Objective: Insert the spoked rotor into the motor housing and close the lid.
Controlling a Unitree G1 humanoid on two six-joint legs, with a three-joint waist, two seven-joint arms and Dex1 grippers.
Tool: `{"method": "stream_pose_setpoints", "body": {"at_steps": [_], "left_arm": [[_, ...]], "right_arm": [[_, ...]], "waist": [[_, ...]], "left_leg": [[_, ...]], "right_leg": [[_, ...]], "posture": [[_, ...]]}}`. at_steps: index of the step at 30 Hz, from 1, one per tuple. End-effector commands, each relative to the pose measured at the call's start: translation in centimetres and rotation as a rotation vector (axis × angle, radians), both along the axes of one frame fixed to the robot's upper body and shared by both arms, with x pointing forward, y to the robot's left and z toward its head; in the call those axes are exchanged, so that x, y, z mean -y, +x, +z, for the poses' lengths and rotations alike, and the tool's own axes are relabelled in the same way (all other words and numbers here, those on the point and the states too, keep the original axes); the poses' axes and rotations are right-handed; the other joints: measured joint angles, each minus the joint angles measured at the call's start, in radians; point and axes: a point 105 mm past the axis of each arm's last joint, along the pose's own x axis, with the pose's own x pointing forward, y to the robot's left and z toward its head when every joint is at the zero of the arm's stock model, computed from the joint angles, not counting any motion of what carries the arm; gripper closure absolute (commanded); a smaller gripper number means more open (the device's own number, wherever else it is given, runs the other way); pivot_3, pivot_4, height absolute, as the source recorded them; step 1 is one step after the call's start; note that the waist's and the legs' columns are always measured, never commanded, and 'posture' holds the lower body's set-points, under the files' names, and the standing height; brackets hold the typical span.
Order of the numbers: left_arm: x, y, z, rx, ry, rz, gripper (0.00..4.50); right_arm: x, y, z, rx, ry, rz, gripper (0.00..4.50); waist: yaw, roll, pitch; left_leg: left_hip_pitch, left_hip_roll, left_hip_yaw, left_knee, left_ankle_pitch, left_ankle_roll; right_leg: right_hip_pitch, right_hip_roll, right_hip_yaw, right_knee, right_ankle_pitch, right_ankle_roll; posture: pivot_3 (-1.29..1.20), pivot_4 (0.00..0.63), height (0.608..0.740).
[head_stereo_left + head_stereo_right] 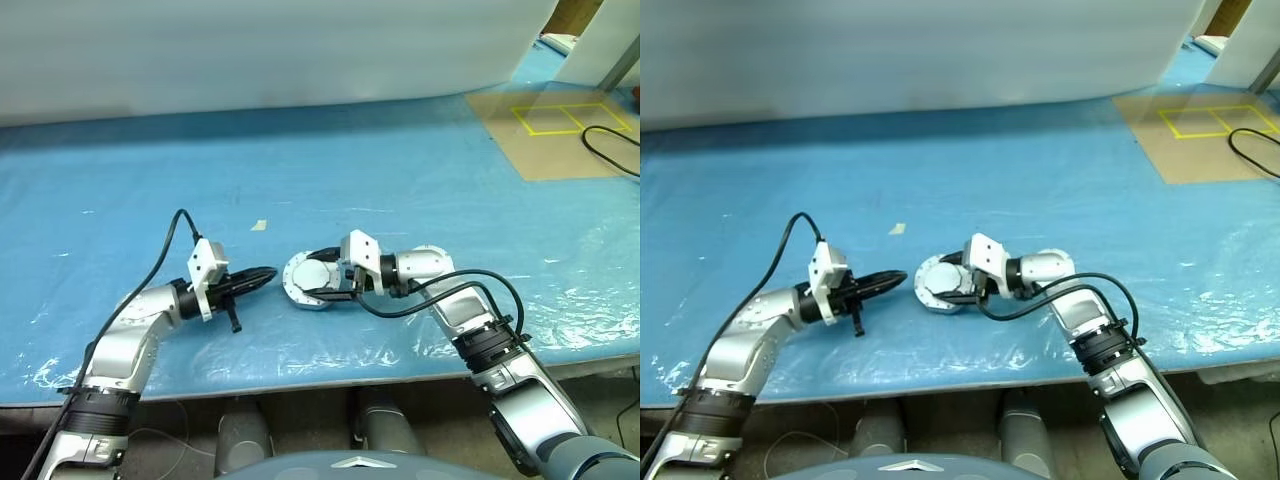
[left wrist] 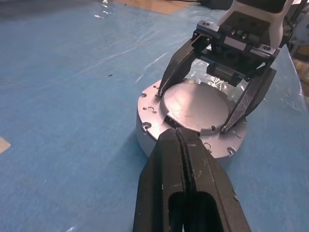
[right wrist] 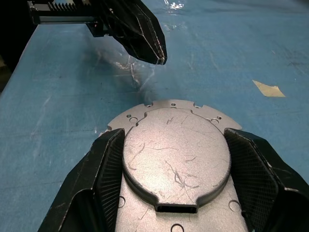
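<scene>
The motor housing (image 1: 296, 290) is a round silver body with a bolt-holed flange (image 2: 149, 108), standing on the blue sheet in front of me. The lid (image 2: 195, 104), plain pale grey face up, lies on top of it. My right gripper (image 1: 322, 278) reaches in from the right. Its two black fingers (image 3: 108, 164) press against opposite edges of the lid (image 3: 176, 150). My left gripper (image 1: 268, 272) is shut and empty and points level at the housing from the left. Its tip (image 2: 177, 133) sits just at the near rim. The spoked rotor is hidden.
Crinkled blue plastic sheet covers the table, whose front edge runs just below both arms. A scrap of tape (image 1: 259, 225) lies behind the left gripper. A brown board with yellow squares (image 1: 560, 130) and a black cable (image 1: 610, 150) sit far right. A white panel closes the back.
</scene>
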Motion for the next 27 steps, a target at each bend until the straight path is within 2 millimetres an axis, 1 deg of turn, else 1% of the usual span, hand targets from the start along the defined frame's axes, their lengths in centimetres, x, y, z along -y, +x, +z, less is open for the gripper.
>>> {"method": "stream_pose_setpoints", "body": {"at_steps": [1,4,8,16,18,23,27], "left_arm": [[1.0,1.0,0.9,0.036,0.002,-0.032,4.5],[1.7,1.7,1.0,0.035,0.021,-0.055,4.5],[2.1,2.2,0.0,0.024,0.079,-0.081,4.5],[3.4,1.7,-0.7,0.013,0.095,-0.156,4.5],[3.5,1.6,-1.2,0.012,0.129,-0.171,4.5],[3.7,1.6,-1.8,-0.003,0.16,-0.196,4.5],[3.6,1.4,-2.4,-0.014,0.188,-0.2,4.5]], "right_arm": [[0.3,-0.7,-1.6,-0.052,-0.044,0.001,1.58],[0.2,-0.7,-1.5,-0.054,-0.034,-0.002,1.58],[0.3,-0.7,-1.2,-0.05,-0.023,-0.016,1.58],[0.5,-0.7,-1.3,-0.05,-0.022,-0.037,1.58],[0.5,-0.7,-1.2,-0.048,-0.019,-0.039,1.58],[0.5,-0.6,-1.1,-0.042,-0.018,-0.044,1.58],[0.5,-0.5,-1.0,-0.04,-0.019,-0.045,1.58]], "waist": [[0.0,0.0,0.0],[0.0,0.0,0.0],[0.0,0.0,0.0],[0.002,0.0,0.0],[0.002,0.0,0.0],[0.002,0.0,-0.001],[0.002,0.0,-0.002]], "left_leg": [[0.0,0.0,0.0,0.0,0.0,0.0],[0.0,0.0,0.0,0.0,0.0,0.0],[0.0,0.0,0.0,0.0,0.0,0.0],[0.0,-0.001,0.0,0.0,0.0,0.0],[0.0,-0.001,0.0,0.0,0.0,0.0],[0.0,-0.001,0.0,0.0,0.0,0.0],[0.0,-0.001,0.0,0.0,0.0,0.0]], "right_leg": [[0.0,0.0,0.0,0.0,0.0,0.0],[0.0,0.0,0.0,0.0,0.0,0.0],[0.0,0.0,0.0,0.0,0.0,0.0],[0.0,-0.001,0.0,0.0,0.0,0.0],[0.0,-0.001,0.0,0.0,0.0,0.0],[0.001,-0.001,0.0,0.0,0.0,0.0],[0.001,-0.001,0.0,0.0,0.0,0.0]], "posture": [[0.0,0.15,0.74],[0.0,0.15,0.74],[0.0,0.15,0.74],[0.0,0.15,0.74],[0.0,0.15,0.74],[0.0,0.15,0.74],[0.0,0.15,0.74]]}}
